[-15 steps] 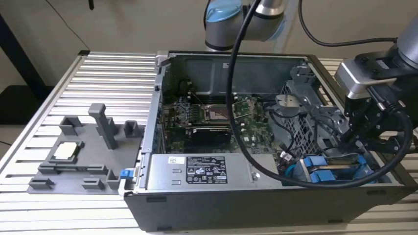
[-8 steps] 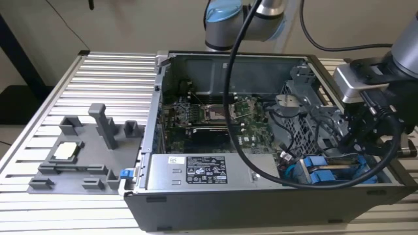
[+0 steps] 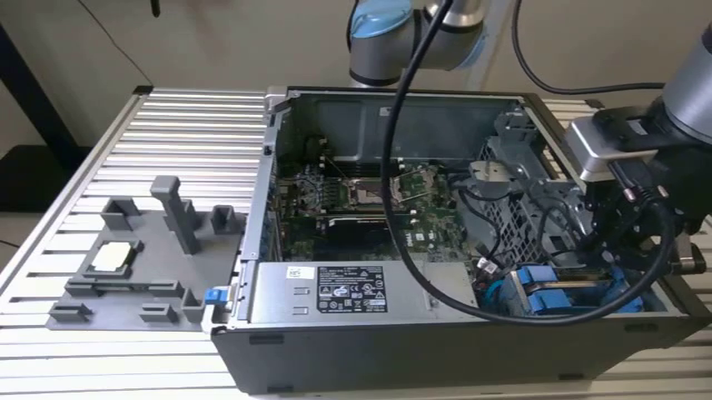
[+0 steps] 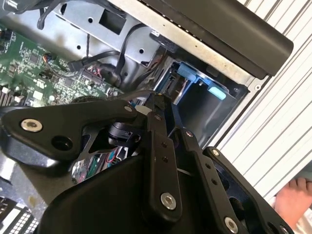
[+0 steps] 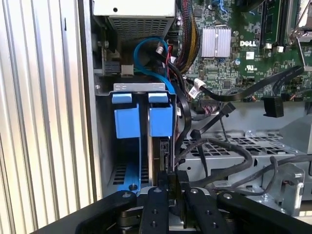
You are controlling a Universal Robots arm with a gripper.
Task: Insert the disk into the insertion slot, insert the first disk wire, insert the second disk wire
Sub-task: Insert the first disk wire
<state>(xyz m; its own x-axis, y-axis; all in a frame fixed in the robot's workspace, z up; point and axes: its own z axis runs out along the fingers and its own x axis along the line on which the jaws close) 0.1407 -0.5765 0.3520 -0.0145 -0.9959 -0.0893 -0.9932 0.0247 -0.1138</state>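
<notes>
Plainly a reach-in from above: the computer case lies on its side on the slatted tabletop with the side panel off, so the arm can drop straight into the drive corner.

In the first wrist view the disk stands on edge inside the insertion slot. Its blue carrier tab is at the slot's mouth, just beside a second blue carrier. Judged seated or nearly so; the narrow bay only takes it upright.

The end effector hangs at the disk's near end, pressed together. A black cable runs down alongside the disk to it. Whether the cable's plug is pinched there is hidden; cannot tell.

Judgement: work stands at the wire stage rather than the drive stage.

Other cables loop over the perforated cage, off to one side of the slot. The power-supply box sits to the exterior view's left of the bay.
</notes>
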